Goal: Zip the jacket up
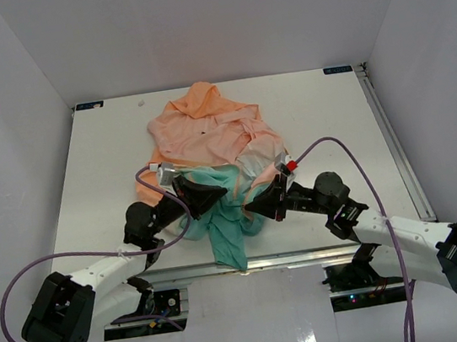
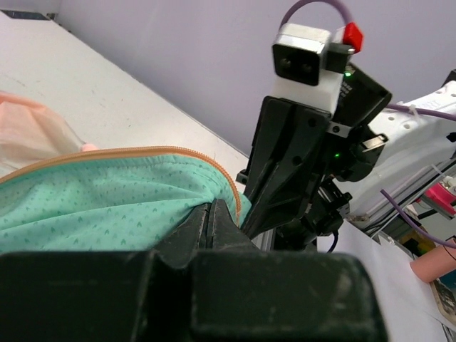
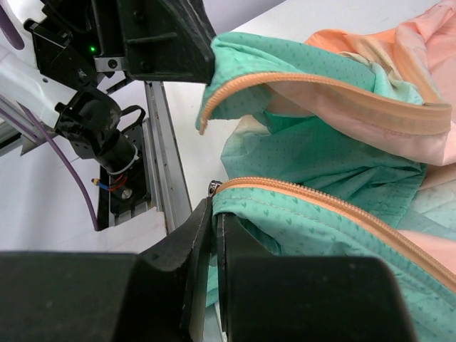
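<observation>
Two closed grippers pinch the thin hooded fabric jacket (image 1: pixel 206 136), peach-orange fading to teal-green, crumpled from the far edge of the white table (image 1: pixel 94 181) to its near edge. The left gripper (image 1: pixel 204 198) and the right gripper (image 1: pixel 259 203) each clamp one teal front edge. You handle light, limp, soft cloth; take the firmer orange zipper tape (image 3: pixel 320 206).

A white table (image 1: pixel 103 188) sits enclosed by plain pale walls (image 1: pixel 207 21) on three sides, evenly lit.
</observation>
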Controlling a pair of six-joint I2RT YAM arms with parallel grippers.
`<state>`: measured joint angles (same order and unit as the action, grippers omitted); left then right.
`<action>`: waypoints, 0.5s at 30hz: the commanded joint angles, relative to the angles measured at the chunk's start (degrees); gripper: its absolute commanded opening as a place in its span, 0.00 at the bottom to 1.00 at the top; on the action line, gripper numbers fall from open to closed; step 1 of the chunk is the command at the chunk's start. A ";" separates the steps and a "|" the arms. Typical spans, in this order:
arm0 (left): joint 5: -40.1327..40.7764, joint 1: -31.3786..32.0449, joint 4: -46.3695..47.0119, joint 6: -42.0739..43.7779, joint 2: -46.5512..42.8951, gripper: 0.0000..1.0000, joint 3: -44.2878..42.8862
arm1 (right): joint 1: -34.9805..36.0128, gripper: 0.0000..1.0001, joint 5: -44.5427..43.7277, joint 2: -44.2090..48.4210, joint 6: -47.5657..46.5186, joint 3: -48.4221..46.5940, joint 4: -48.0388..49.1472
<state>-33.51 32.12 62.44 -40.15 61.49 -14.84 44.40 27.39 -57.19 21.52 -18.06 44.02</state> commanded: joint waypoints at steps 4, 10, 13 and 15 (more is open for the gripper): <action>-1.54 0.24 11.55 -2.58 1.52 0.00 1.49 | 1.09 0.08 1.68 -3.11 1.94 -0.92 10.12; -1.60 0.31 11.61 -1.90 1.18 0.00 1.71 | 2.28 0.08 2.59 -3.66 2.09 -0.34 14.88; -1.57 0.31 11.57 -1.43 1.27 0.00 1.92 | 2.53 0.08 3.10 -3.37 2.47 -0.13 16.60; -1.64 0.35 11.95 -1.42 1.52 0.00 1.96 | 2.57 0.08 3.19 -3.32 2.82 -0.21 17.48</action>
<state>-34.11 32.12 71.30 -42.01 63.23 -13.54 46.46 29.30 -61.21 23.73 -18.04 54.18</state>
